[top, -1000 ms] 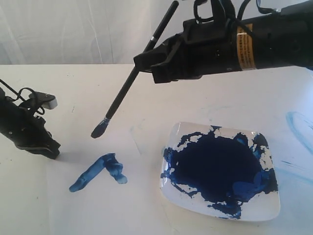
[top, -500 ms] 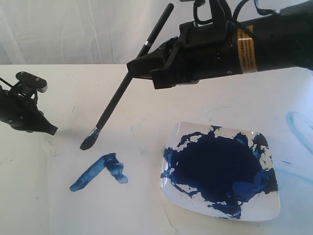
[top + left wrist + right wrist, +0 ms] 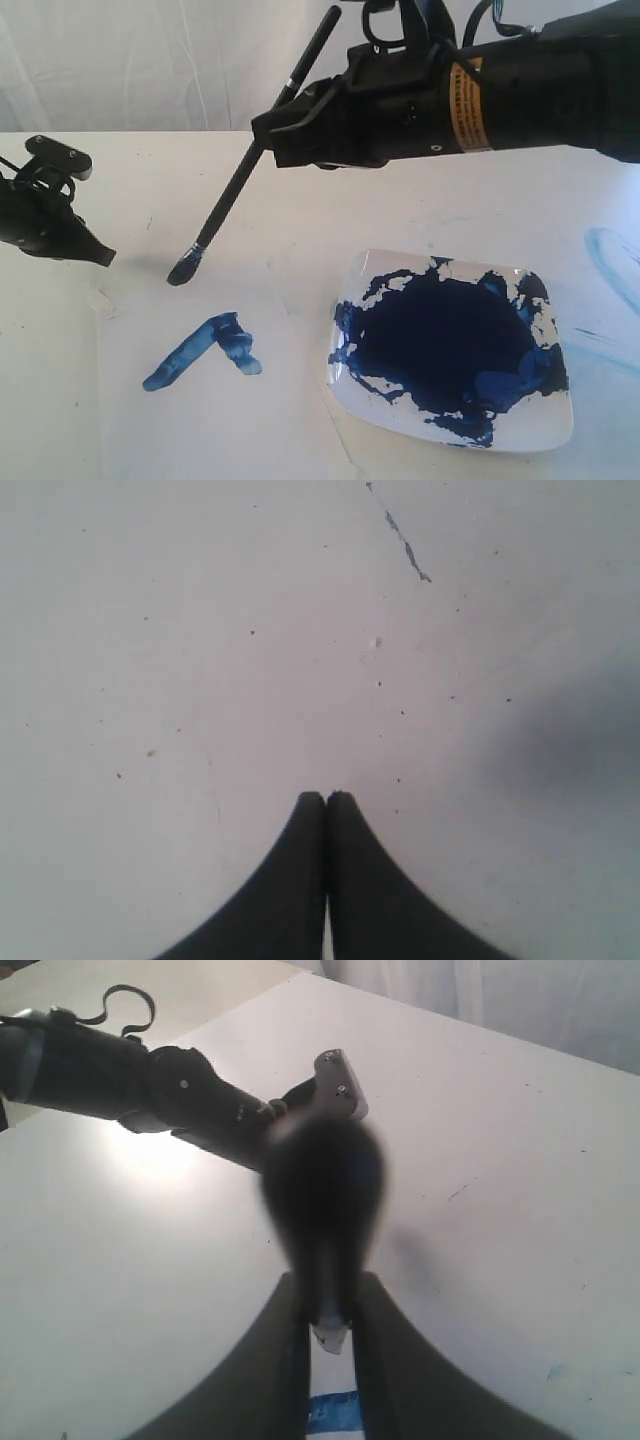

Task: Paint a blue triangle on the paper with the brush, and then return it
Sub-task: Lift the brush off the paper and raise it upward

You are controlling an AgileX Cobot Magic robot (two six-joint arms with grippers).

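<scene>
The right gripper (image 3: pixel 268 138) is clamped on the black handle of the brush (image 3: pixel 225 205), gripping it partway up so that the shaft slants down to the left; in the right wrist view the handle runs out between the fingers as a dark blur.

The bristle tip (image 3: pixel 182 270) is loaded dark and hangs near the far left corner of the paper (image 3: pixel 230 430); whether it touches the surface there or sits just above it cannot be told from this angle.

The blue triangle (image 3: pixel 205 350) is only partly made; a long slanting stroke and a short one meet at the top like an open wedge, and no third side closes them, so it seems about two thirds done.

What remains, by this judgement, is the closing stroke and then putting the brush back.

The plate (image 3: pixel 558 432) sits just beside the paper on the right, its paint pool (image 3: pixel 440 345) covering most of it.

The left gripper (image 3: pixel 98 256) rests well apart at the left of the table (image 3: pixel 150 170), its jaws pressed together on nothing.
</scene>
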